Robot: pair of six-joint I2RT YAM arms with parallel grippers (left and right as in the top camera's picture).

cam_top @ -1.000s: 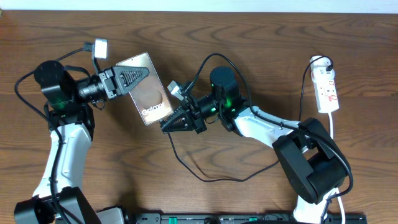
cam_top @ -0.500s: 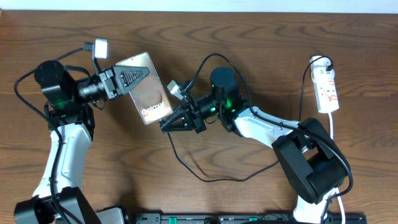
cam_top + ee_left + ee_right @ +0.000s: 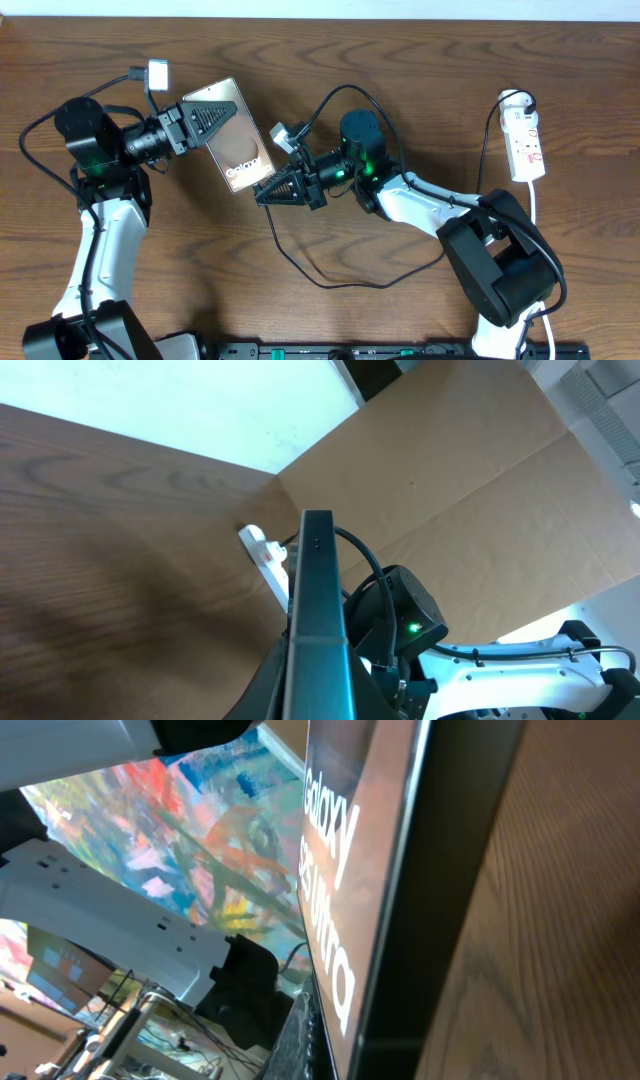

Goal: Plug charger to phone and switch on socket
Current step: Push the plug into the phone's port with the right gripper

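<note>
Both grippers pinch shut: left gripper (image 3: 214, 118) holds the flat bronze phone (image 3: 240, 150) tilted aloft, lower edge offered to right gripper (image 3: 267, 195) gripping the thin black charger cable (image 3: 320, 283) by its tip (white socket strip (image 3: 524, 145) far right).

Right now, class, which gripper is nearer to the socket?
Right. The right gripper sits mid-table at the lower end of the phone, well left of the socket. The left gripper holds the phone's upper end, further left still.

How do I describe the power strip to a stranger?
On the wooden table, go to the right side, past the right arm. The power strip lies there: a small white bar with red marks and a black plug in its far end.
</note>
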